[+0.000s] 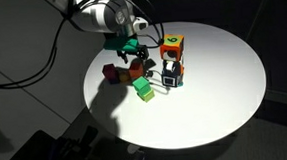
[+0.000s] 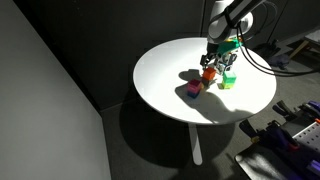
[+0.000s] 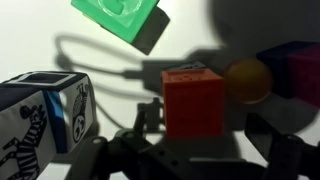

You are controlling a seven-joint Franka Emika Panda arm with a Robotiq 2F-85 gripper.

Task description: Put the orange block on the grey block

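In the wrist view the plain orange block (image 3: 193, 100) sits on the white table below my gripper's (image 3: 200, 146) two dark fingers. The fingers stand apart above it and do not seem to touch it. In both exterior views the gripper (image 1: 132, 57) (image 2: 222, 62) is low over the cluster of blocks near the table's middle. The grey block does not show clearly in any view.
A yellow-orange ball (image 3: 248, 80) lies against the orange block. Around it are a purple block (image 3: 300, 68), a green block (image 3: 118, 20) (image 1: 142, 88) and a black-and-white cube (image 3: 45, 110). An orange cube with a dark mark (image 1: 171, 42) tops a stack. The table is round and white (image 1: 225, 95).
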